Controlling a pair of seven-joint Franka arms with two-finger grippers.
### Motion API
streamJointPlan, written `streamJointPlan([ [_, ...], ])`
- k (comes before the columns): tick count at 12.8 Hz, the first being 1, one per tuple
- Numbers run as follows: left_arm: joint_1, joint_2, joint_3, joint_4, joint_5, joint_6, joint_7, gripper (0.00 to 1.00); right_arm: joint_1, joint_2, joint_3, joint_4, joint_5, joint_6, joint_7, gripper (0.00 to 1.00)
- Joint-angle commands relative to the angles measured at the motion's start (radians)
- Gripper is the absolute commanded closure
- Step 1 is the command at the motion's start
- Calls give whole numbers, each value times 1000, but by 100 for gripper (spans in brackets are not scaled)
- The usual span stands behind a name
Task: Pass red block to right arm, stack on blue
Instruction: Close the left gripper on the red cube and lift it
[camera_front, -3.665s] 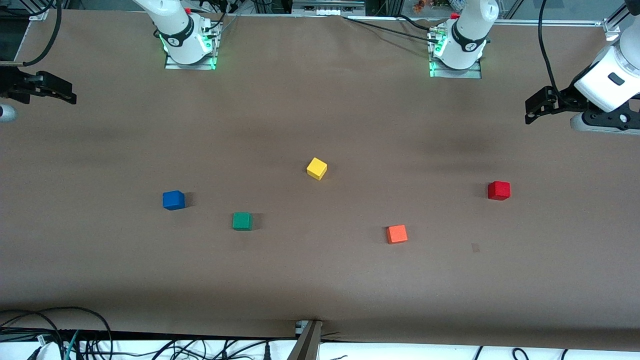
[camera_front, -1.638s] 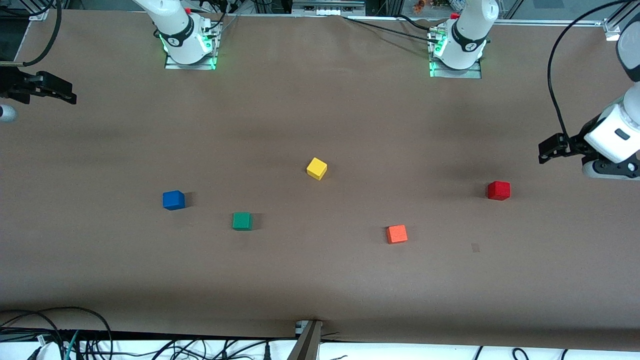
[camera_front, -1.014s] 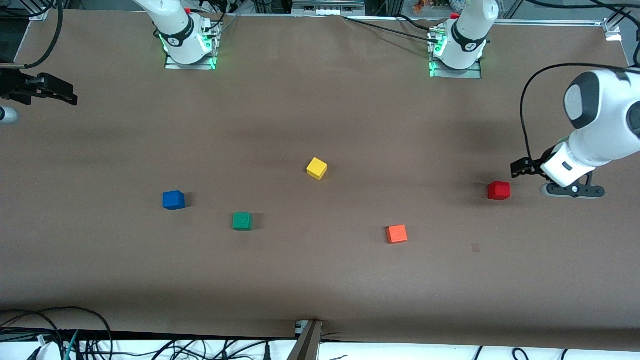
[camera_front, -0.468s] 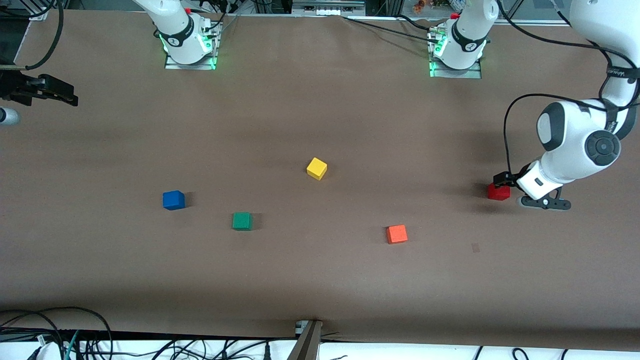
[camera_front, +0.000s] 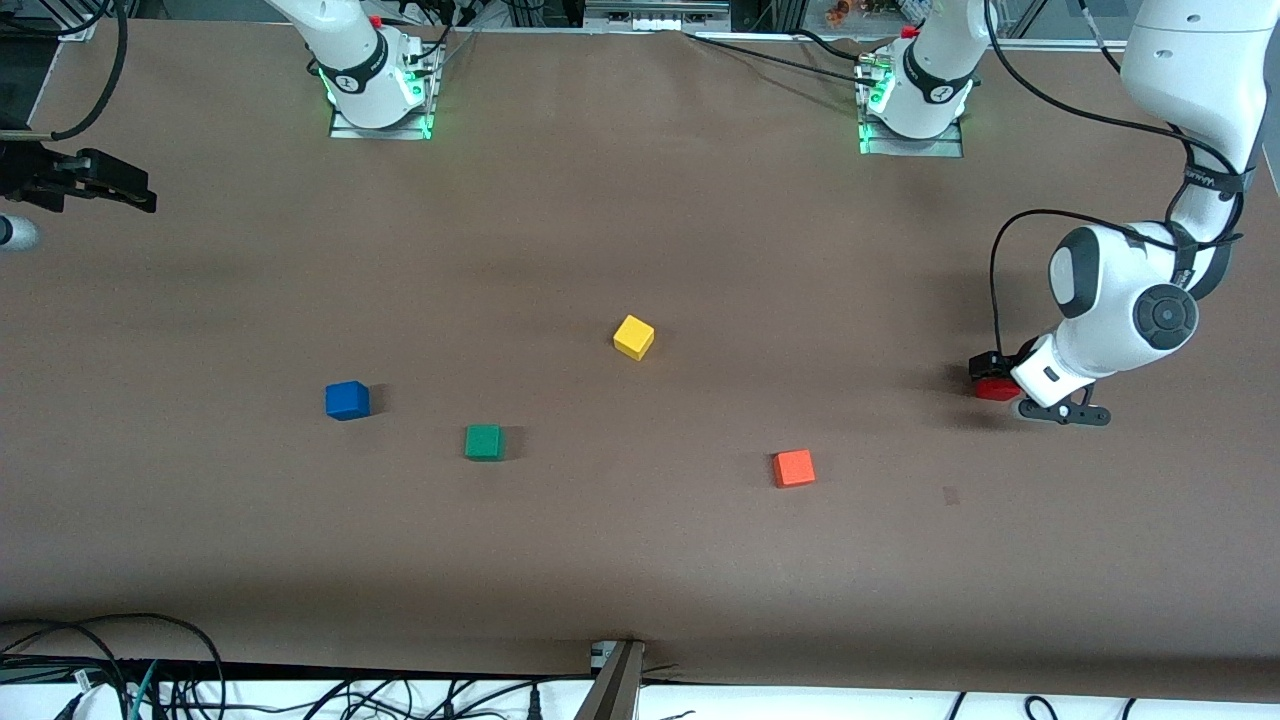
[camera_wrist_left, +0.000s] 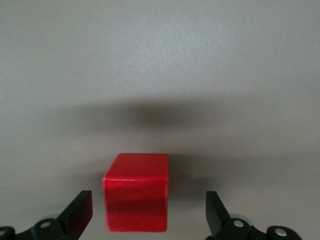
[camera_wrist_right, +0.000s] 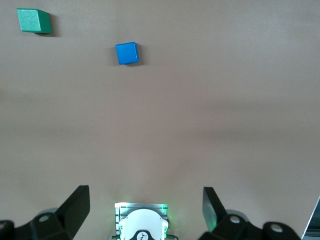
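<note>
The red block (camera_wrist_left: 135, 198) rests on the table near the left arm's end, and the left arm's hand partly covers it in the front view (camera_front: 993, 390). My left gripper (camera_wrist_left: 148, 207) is just above it, still coming down, and open. One black finger (camera_wrist_left: 80, 212) hangs above on each side of the block with a gap to it. The blue cube (camera_front: 347, 400) sits toward the right arm's end and also shows in the right wrist view (camera_wrist_right: 127, 53). My right gripper (camera_front: 125, 190) waits open above the table edge at the right arm's end, with nothing between its fingers (camera_wrist_right: 75, 205).
A green cube (camera_front: 484, 441) lies beside the blue one, slightly nearer the front camera. A yellow cube (camera_front: 633, 337) sits mid-table and an orange cube (camera_front: 793, 467) lies nearer the front camera, between the green and the red. The right arm's base (camera_wrist_right: 142, 222) shows in the right wrist view.
The left arm has swung in from the table's end and come down, so its open gripper is now just above the red block. The cubes and the right arm have stayed put.
</note>
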Motion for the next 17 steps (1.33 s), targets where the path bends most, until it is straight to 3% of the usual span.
streamJointPlan([
  [1,11,25,-10,1,0,28,37,0,-7,10,6,23,9,-7,-15,0],
  [2,11,25,-10,-2,-1,33,37,0,-6,9,6,22,9,-7,-15,0],
  [3,11,27,-10,-1,-1,33,37,8,-6,10,6,23,9,-7,-15,0],
  [5,9,19,-10,-4,-1,14,52,61,-6,10,6,22,9,-7,-15,0],
  [6,9,19,-12,-2,0,-4,75,75,-6,10,6,22,18,-7,-15,0],
  [9,8,-22,-15,3,0,-20,233,89,-6,16,6,22,29,-6,-10,0],
  [13,20,-61,-116,9,-43,-18,411,89,-4,18,6,22,29,-7,-7,0],
  [17,18,-23,-219,88,-289,-20,603,91,0,39,7,20,27,-9,-15,0],
])
